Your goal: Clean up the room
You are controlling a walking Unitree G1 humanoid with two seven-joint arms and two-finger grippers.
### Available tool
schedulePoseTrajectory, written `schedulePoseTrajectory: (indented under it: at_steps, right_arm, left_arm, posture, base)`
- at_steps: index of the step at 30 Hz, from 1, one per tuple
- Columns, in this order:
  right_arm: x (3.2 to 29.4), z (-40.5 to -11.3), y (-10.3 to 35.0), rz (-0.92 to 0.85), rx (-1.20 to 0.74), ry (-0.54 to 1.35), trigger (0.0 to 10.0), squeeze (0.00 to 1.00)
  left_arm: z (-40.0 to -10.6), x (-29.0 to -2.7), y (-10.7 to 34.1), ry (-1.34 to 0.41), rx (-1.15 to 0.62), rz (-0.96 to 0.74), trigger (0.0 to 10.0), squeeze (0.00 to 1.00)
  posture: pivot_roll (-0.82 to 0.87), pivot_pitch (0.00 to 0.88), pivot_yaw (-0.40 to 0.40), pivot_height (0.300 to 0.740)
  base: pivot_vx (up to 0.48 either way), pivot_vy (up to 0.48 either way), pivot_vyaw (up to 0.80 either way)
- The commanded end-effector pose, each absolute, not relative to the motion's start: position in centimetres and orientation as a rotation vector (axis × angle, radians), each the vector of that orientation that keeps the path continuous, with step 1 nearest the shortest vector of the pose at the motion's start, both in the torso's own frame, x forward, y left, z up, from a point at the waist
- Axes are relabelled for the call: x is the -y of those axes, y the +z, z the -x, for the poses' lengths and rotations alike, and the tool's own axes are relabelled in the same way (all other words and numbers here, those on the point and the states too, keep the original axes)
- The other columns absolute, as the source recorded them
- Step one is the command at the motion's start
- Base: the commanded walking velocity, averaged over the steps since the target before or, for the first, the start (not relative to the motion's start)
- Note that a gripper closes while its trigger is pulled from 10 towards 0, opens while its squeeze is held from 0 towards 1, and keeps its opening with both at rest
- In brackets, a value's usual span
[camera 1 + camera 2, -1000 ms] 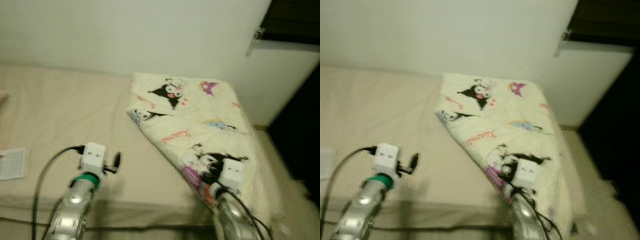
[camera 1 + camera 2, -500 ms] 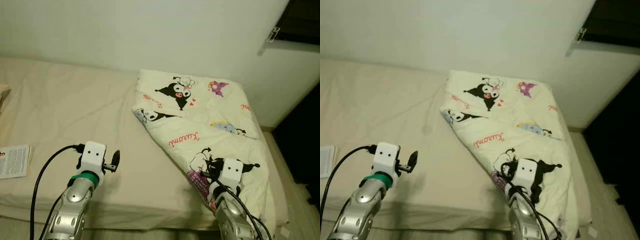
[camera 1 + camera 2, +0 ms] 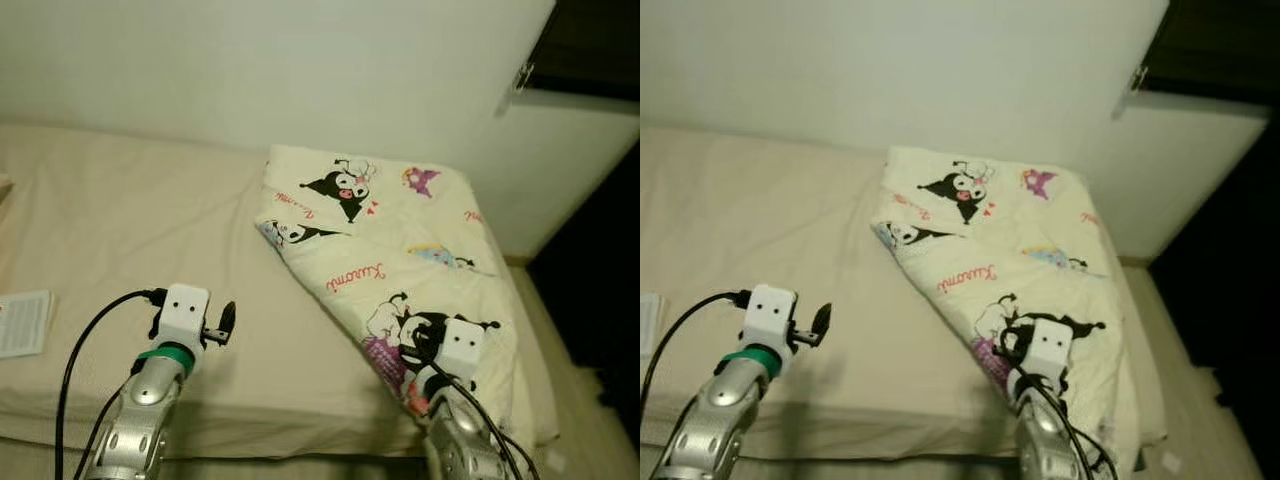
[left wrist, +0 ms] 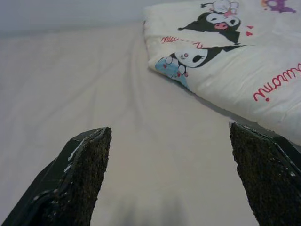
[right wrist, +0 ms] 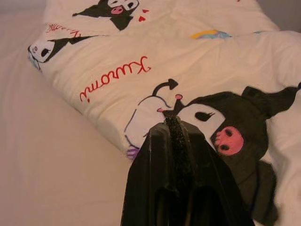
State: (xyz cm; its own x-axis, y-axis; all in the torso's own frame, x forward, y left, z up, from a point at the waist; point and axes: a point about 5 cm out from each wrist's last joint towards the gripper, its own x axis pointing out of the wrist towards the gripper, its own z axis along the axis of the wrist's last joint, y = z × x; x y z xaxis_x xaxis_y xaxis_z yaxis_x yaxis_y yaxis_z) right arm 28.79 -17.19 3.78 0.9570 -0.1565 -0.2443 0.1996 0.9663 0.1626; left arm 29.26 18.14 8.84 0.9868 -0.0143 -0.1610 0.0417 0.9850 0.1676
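A folded cream blanket (image 3: 390, 250) printed with black cartoon figures lies on the right part of the bed (image 3: 130, 220), which has a beige sheet. My left gripper (image 4: 171, 155) hovers open over the bare sheet, left of the blanket's near corner (image 4: 164, 66). Nothing is between its fingers (image 4: 84, 160). My right gripper (image 5: 175, 127) is shut, its tips pressed together just above the blanket's near part, by a black cartoon face (image 5: 221, 127). It holds nothing that I can see. In the head view the right gripper (image 3: 415, 340) sits over the blanket's front edge.
A thin white booklet (image 3: 22, 322) lies on the sheet at the far left. A pale wall (image 3: 300, 70) runs behind the bed. To the right are more of the pale wall with a dark panel on it and a large black object, with floor (image 3: 590, 420) beside the bed's end.
The head view has swung a little, shifting the whole scene. Both arms have shifted a little over the bed, and the blanket lies as before.
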Motion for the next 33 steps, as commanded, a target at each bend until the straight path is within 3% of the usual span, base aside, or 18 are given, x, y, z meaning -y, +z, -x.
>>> schedulePoseTrajectory:
  at_steps: [1, 15, 33]
  right_arm:
    - [17.73, -28.34, 3.17, -0.178, -0.26, -0.199, 10.0, 0.0]
    - [17.85, -28.56, 3.45, -0.177, -0.252, -0.198, 10.0, 0.0]
    - [18.12, -28.8, 3.64, -0.209, -0.241, -0.21, 10.0, 0.0]
  left_arm:
    - [-29.01, -18.08, 8.04, -0.015, -0.198, -0.134, 10.0, 0.0]
    - [-28.91, -17.82, 7.84, -0.037, -0.209, -0.135, 10.0, 0.0]
    - [-28.95, -17.85, 7.91, -0.035, -0.208, -0.13, 10.0, 0.0]
  posture:
    - [0.11, 0.0, 0.014, 0.74]
    - [0.1, 0.0, 0.013, 0.74]
    - [0.11, 0.0, 0.009, 0.68]
  base:
    - [0.0, 0.0, 0.0]
    - [0.0, 0.0, 0.0]
    - [0.0, 0.0, 0.0]
